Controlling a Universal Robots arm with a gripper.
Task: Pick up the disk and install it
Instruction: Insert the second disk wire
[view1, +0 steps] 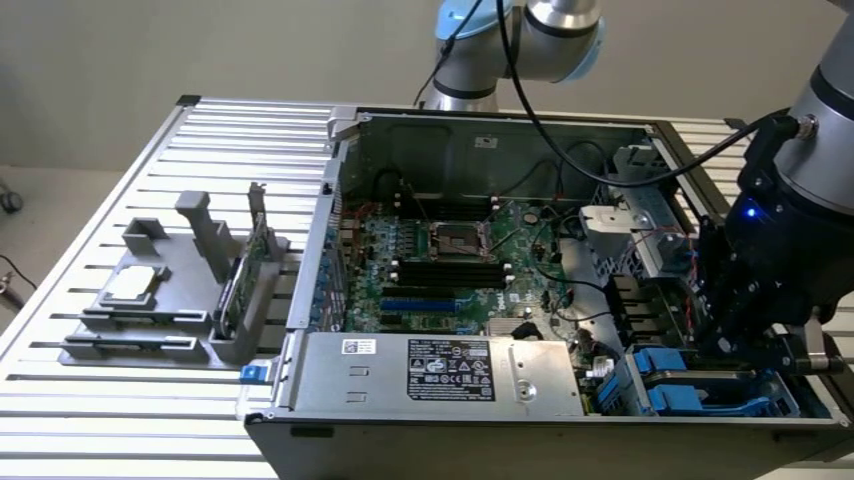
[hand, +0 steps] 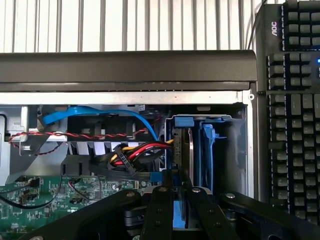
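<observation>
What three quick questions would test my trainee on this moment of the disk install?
1. True or false: the disk lies flat on the slatted table.
2. Pick one: in the wrist view, what lies beside the computer case? A) a keyboard B) a screwdriver C) a monitor
3. Fill in: the label on the power-supply box is ____ in colour.

Key
1. False. The disk stands on edge in the drive bay, with the hand apparently closed on its blue rail.
2. A
3. Black
</observation>
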